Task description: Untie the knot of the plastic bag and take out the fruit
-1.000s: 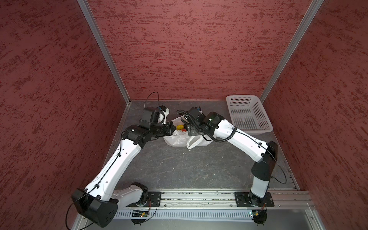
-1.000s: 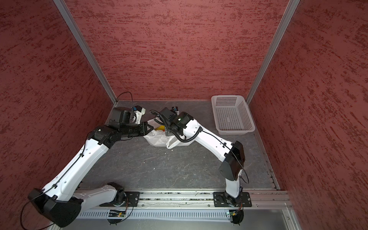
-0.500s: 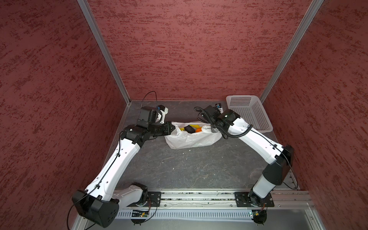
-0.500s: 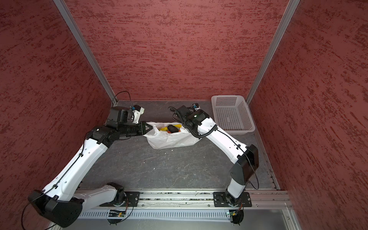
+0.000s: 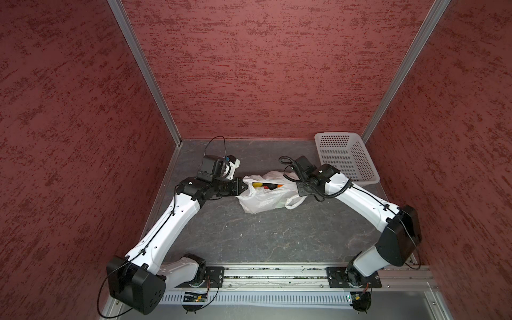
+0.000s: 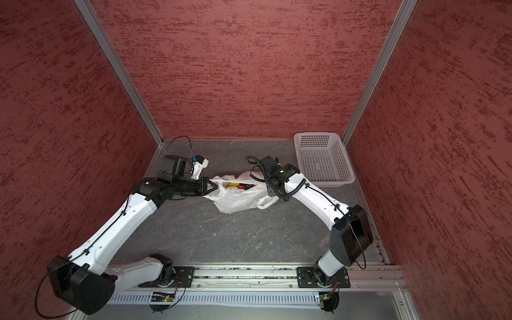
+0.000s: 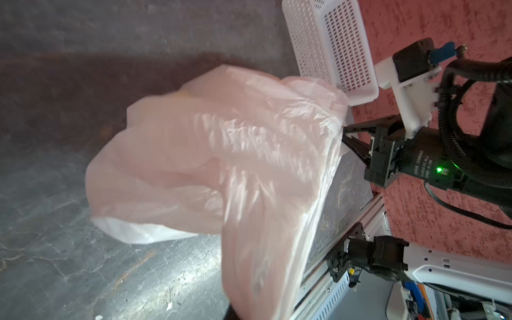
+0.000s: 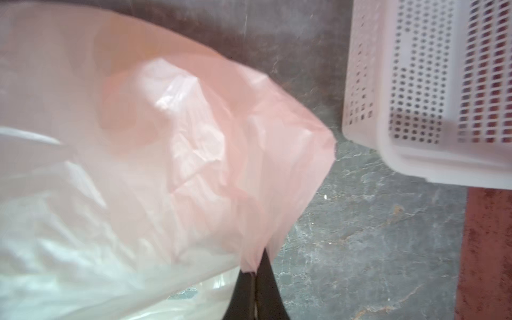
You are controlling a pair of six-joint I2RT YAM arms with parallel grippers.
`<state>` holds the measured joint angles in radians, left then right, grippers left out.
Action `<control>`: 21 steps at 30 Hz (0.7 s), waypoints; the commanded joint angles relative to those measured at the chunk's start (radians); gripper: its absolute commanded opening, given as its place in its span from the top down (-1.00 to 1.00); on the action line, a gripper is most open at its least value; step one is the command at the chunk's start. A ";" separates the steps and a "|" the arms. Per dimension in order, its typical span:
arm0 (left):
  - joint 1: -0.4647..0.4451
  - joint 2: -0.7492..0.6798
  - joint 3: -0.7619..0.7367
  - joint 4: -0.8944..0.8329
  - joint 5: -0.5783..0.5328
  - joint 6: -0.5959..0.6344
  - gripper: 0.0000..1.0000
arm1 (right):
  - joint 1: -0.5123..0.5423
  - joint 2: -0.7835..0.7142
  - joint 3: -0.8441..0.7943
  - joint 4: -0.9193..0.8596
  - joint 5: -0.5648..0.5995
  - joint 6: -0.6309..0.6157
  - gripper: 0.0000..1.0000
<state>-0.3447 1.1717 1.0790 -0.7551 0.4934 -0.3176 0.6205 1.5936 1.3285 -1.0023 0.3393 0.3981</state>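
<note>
Currently your left gripper (image 5: 243, 186) and right gripper (image 8: 255, 273) each clamp a rim of the crinkly translucent plastic bag (image 5: 263, 201); fruit (image 5: 260, 185) shows inside

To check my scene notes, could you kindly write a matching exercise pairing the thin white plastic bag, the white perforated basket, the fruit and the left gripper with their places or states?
Things: 1 thin white plastic bag; 2 white perforated plastic basket; 3 yellow and red fruit; 4 left gripper.
States: A in the far right corner; B shut on the bag's rim; C inside the open bag; D lying in the middle, mouth pulled open.
Pairs: 1-D, 2-A, 3-C, 4-B.
</note>
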 commanded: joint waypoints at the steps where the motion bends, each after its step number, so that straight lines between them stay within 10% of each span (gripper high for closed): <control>1: 0.025 -0.020 -0.007 0.048 0.031 0.008 1.00 | -0.044 0.012 -0.049 0.030 0.030 0.036 1.00; 4: 0.023 -0.008 0.030 0.043 0.067 0.022 1.00 | -0.050 0.007 0.007 0.011 0.027 -0.001 1.00; 7: 0.014 0.003 0.062 0.044 0.085 0.028 1.00 | -0.049 -0.029 0.098 -0.010 -0.026 -0.061 0.27; 14: 0.009 0.005 0.091 0.043 0.094 0.024 1.00 | -0.006 -0.026 0.337 -0.107 -0.102 -0.225 -0.58; 21: 0.009 0.009 0.107 0.048 0.100 0.026 1.00 | 0.083 0.082 0.499 -0.085 -0.163 -0.395 -0.97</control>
<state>-0.3367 1.1736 1.1614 -0.7242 0.5755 -0.3058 0.6746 1.6253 1.8091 -1.0756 0.2337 0.1158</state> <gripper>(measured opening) 0.050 0.980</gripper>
